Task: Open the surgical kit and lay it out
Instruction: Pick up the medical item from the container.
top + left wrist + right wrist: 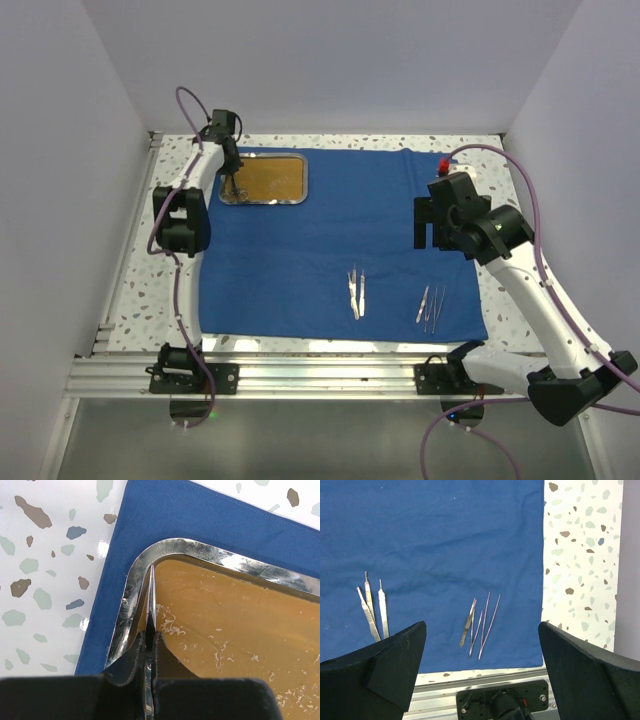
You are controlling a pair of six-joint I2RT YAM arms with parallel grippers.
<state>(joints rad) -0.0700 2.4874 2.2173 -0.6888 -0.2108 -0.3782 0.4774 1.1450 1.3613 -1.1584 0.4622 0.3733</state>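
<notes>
Left jaws pinch a slim silver instrument (151,610) at the tray (127,597) corner; right jaws hang spread wide; blue wrap (300,250) lies open on the table (130,290), tray at 11 o'clock, scalpels (357,292) and tweezers (431,307) near 5; next, probably, lift it clear and lay it beside them.

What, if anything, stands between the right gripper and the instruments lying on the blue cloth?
Nothing visible does. The right gripper hangs open above the blue cloth. The tweezers and the scalpels lie uncovered on it, and in the wrist view only bare cloth shows around them.
</notes>
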